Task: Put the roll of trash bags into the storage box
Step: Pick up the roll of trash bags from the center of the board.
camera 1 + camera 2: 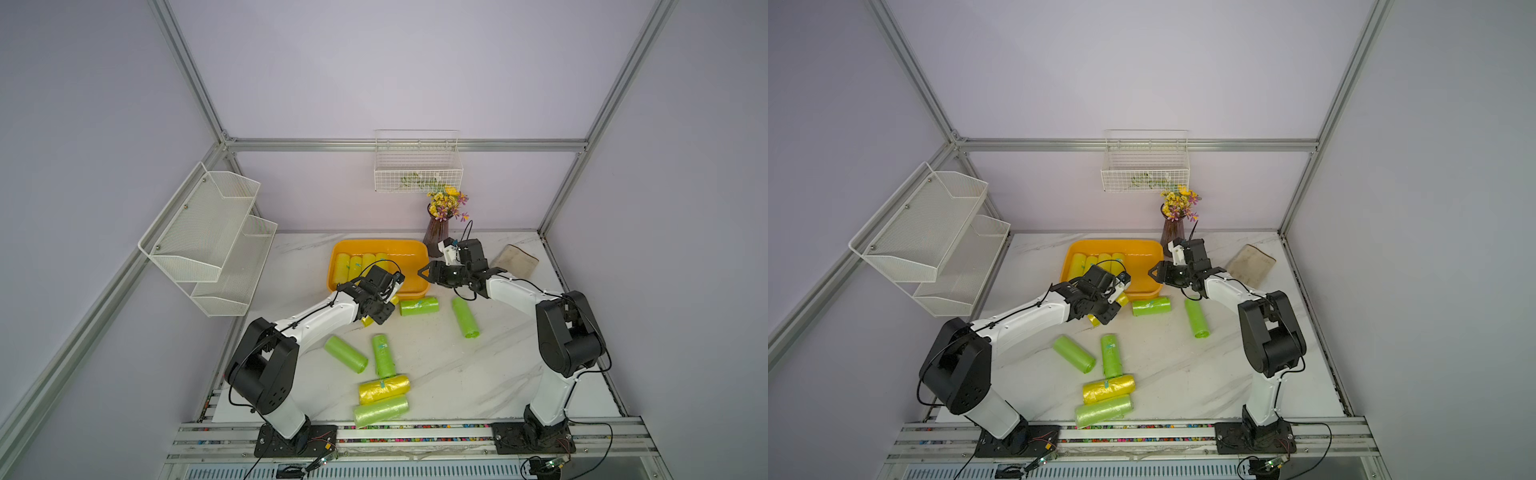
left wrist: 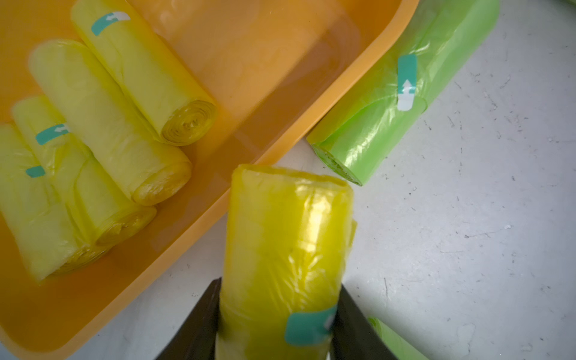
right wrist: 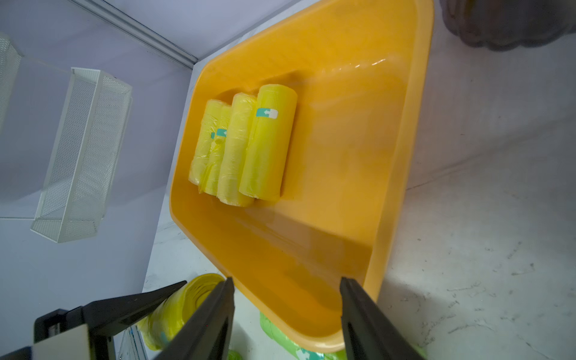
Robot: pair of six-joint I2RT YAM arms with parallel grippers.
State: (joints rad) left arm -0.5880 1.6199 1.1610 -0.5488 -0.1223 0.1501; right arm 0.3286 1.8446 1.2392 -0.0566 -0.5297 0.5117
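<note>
The storage box point(image 1: 411, 254) point(image 1: 1144, 257) is a shallow orange tub at the table's back middle, with several yellow rolls point(image 1: 359, 264) point(image 3: 246, 149) lying side by side in its left part. My left gripper point(image 1: 381, 312) point(image 1: 1106, 311) point(image 2: 280, 282) is shut on a yellow roll of trash bags point(image 2: 286, 233), held just in front of the box's near rim point(image 2: 193, 224). My right gripper point(image 1: 423, 274) point(image 1: 1152, 274) point(image 3: 286, 280) hangs open over the box's near right corner point(image 3: 383, 249) with nothing between its fingers.
Green rolls point(image 1: 419, 306) point(image 1: 465, 318) point(image 1: 345, 354) lie on the marble table in front of the box, and one yellow roll point(image 1: 384, 388) near the front edge. A vase of flowers point(image 1: 436, 237) stands behind the right gripper. A mesh rack point(image 1: 208, 237) and a wire basket point(image 1: 417, 166) hang on the walls.
</note>
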